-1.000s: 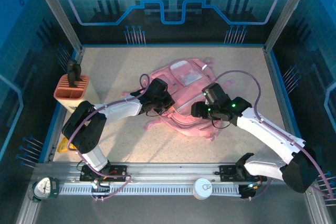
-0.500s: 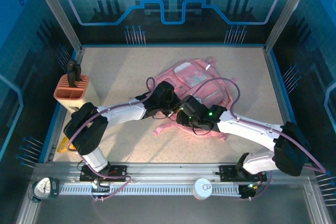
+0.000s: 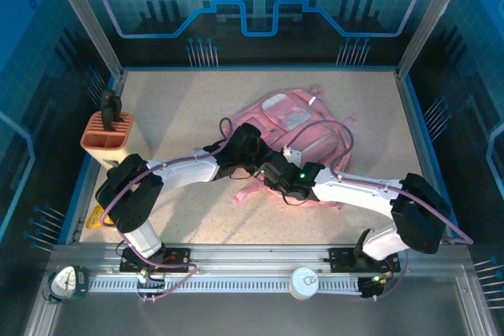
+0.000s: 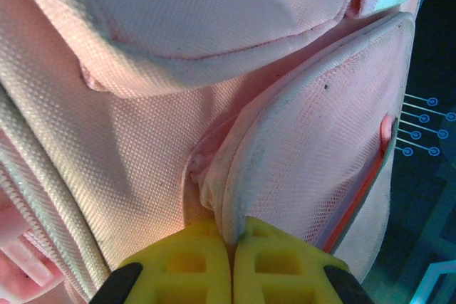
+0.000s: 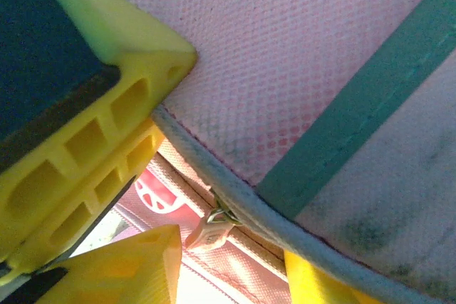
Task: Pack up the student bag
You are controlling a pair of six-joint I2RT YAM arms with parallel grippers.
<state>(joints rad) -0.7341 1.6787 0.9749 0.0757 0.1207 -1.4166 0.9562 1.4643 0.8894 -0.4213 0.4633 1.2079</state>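
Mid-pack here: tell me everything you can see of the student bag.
The student bag is a large soft pink backpack of woven fabric with mesh pockets, pale piping and pink zippers. It lies slumped on the speckled table. The left hand pinches a pocket's piped edge; the right hand straddles a piped edge beside a zipper pull.

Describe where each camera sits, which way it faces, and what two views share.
Top external: above and behind, looking down on table, left arm, right arm, student bag.
Left wrist: on left arm, facing the bag's mesh pocket; left tool pinches its piped edge.
Right wrist: against the mesh, right tool straddling a zipper pull.
Shared: both wrist views show that piped edge.
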